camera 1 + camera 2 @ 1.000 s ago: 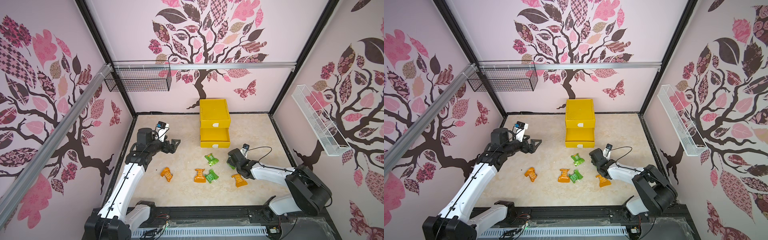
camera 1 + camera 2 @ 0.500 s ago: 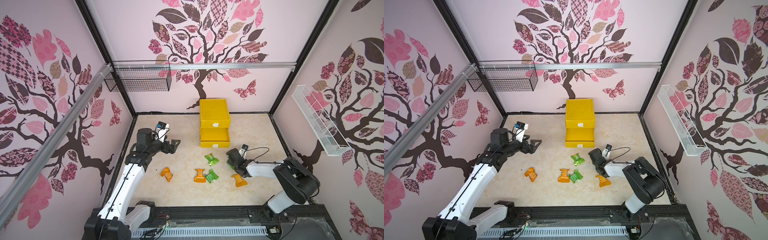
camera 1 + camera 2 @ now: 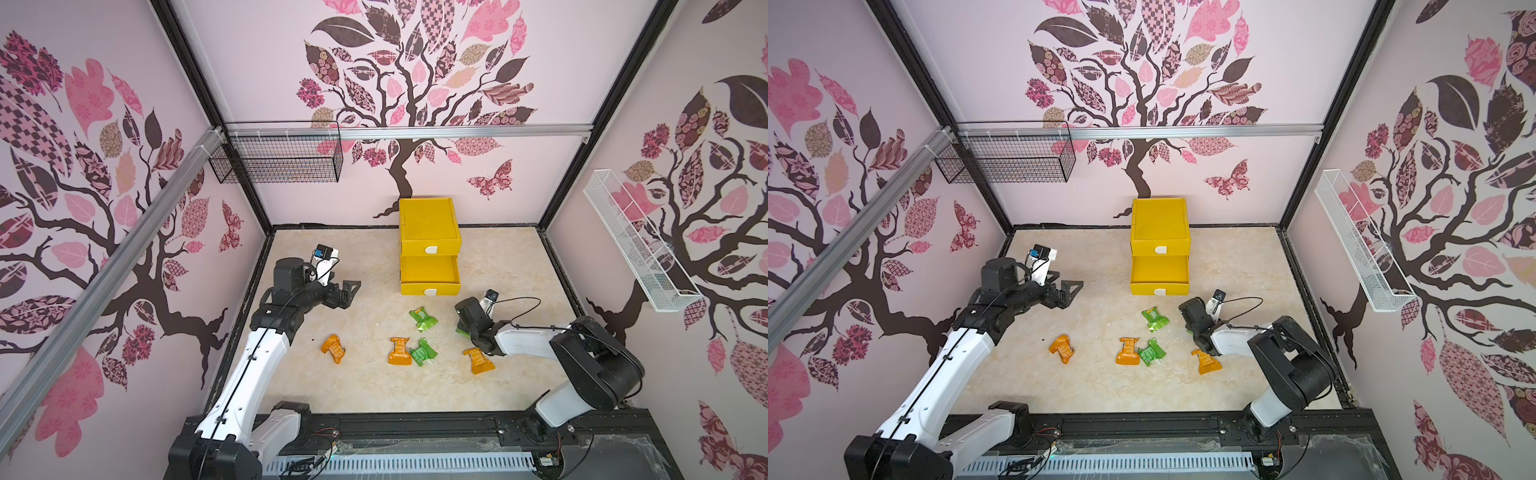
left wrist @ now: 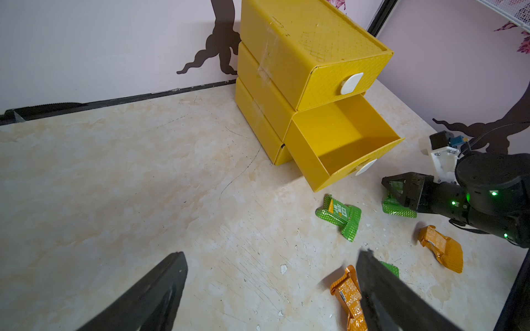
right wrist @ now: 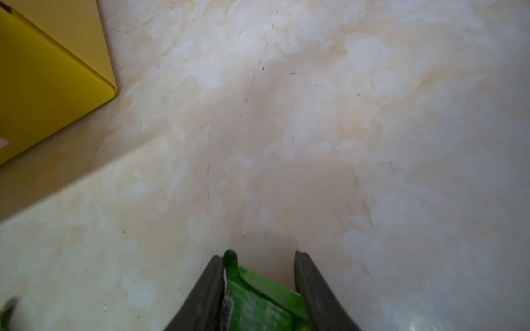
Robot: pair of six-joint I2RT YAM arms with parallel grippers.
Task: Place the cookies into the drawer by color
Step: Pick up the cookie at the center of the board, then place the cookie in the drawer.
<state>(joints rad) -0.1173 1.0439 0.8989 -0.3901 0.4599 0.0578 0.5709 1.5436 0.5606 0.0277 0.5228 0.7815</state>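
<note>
Your right gripper [image 5: 259,256] has its fingers clamped on a green cookie [image 5: 258,303] lying on the tabletop [image 5: 372,143], near the drawer [image 3: 428,224]. Check that both fingers bite the packet's body, not a crimped end. Then lift straight up before swinging to the open compartment [image 4: 305,156]. The left gripper [image 4: 272,253] has its fingers wide apart, empty.

Yellow plastic three-drawer cabinet [image 4: 309,57], middle drawer [image 4: 344,137] open; green crinkly packet [image 4: 339,215] on marbled desk [image 4: 129,186]; right tool [image 4: 390,189] straddling second green packet [image 4: 398,209].

ahead of the right jaws the surface [image 5: 315,129] lies bare, with the yellow drawer [image 5: 43,86] off to one side. a green cookie [image 5: 258,303] sits in the gap between them.
</note>
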